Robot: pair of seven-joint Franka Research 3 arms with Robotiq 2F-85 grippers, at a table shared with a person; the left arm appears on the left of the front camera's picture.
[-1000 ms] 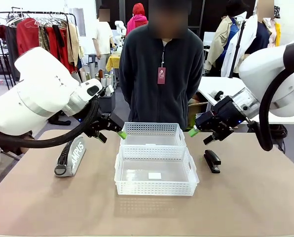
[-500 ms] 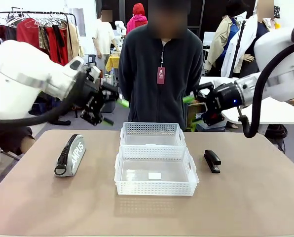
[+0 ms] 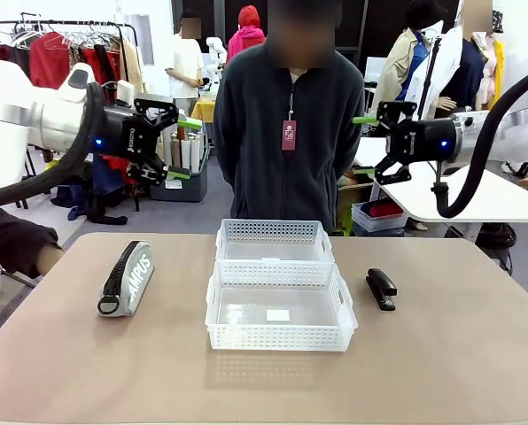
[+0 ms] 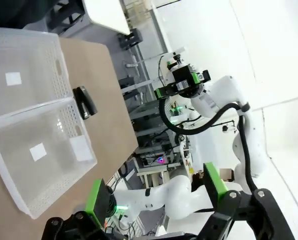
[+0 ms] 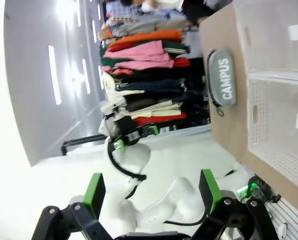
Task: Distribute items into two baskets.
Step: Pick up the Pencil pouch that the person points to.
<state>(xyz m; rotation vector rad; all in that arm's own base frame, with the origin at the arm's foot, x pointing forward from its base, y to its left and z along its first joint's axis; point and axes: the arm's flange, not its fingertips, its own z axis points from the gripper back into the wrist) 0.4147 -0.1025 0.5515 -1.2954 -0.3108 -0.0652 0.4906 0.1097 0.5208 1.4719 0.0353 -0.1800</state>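
Baskets come first: there are two, alike, of translucent white plastic with lattice sides. They sit in the middle of the tabletop (image 3: 441, 372) with their long sides touching. The near basket (image 3: 280, 335) is just in front of the far basket (image 3: 273, 232). Neither has a task item in it. A small white sticker (image 3: 278, 314) lies on the floor of the near one, and the left wrist view shows one in the other as well (no writing can be made out on either).

There are two loose items. One grey zip pouch (image 3: 127, 279) with a black strap lies on the tabletop to the left of the baskets, well apart from them. Its white lettering reads "CAMPUS" in the right wrist view, while the front view shows only "AMPUS". One black stapler (image 3: 381, 289) lies just right of the baskets, beside the seam where they meet, touching neither.

There are two end effectors, both raised well above the tabletop. The left end effector (image 3: 186, 150) hangs over the left far corner, released, its green-padded jaws wide apart with nothing between them. The right end effector (image 3: 363, 146) hangs over the right far side, likewise released and holding nothing.

One person (image 3: 286, 106) stands at the far edge behind the baskets, wearing a dark red badge (image 3: 290, 135) whose print is too small to read.
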